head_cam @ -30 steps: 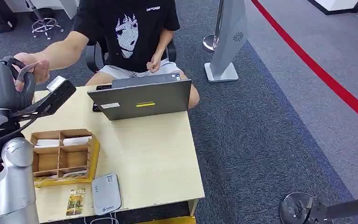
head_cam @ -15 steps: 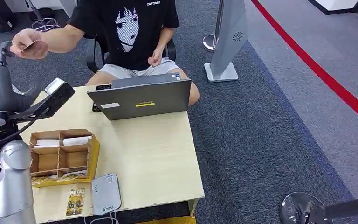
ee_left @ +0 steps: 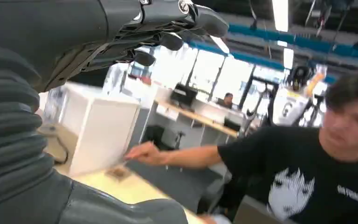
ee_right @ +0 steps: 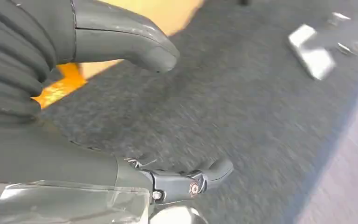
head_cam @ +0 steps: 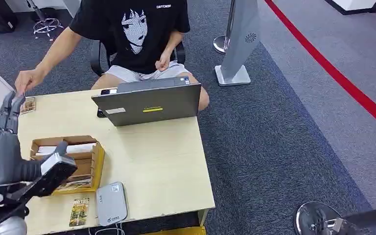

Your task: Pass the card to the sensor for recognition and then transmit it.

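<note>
- Since a second ago my left hand (head_cam: 5, 147) has dropped from up by the person's hand to low over the near-left of the table (head_cam: 166, 161), and the card (head_cam: 28, 105) has left it; half a second ago the person held the card in the air, now it lies on the table's far-left corner.
- Head view: I count one card, flat under the person's hand (head_cam: 27, 79), whose fingertips seem to touch it. One laptop (head_cam: 149, 103) stands at the far edge, one cardboard divider box (head_cam: 85, 152) sits at the left, and one white sensor (head_cam: 111, 203) lies near the front edge, just beside one small printed packet (head_cam: 80, 211).
- Head view, pose: my left hand stands over the box's left side, fingers (head_cam: 10, 110) straight, pointing away from me toward the card, thumb out to the side; it holds nothing.
- Left wrist view: my left hand (ee_left: 121, 32) shows spread fingers with nothing in them. The person's hand (ee_left: 144, 153) reaches to the table corner, where the card (ee_left: 119, 172) is a blurred patch.
- Right wrist view: my right hand (ee_right: 121, 116) hangs over grey carpet (ee_right: 261, 116), thumb and fingers well apart, nothing between them.
</note>
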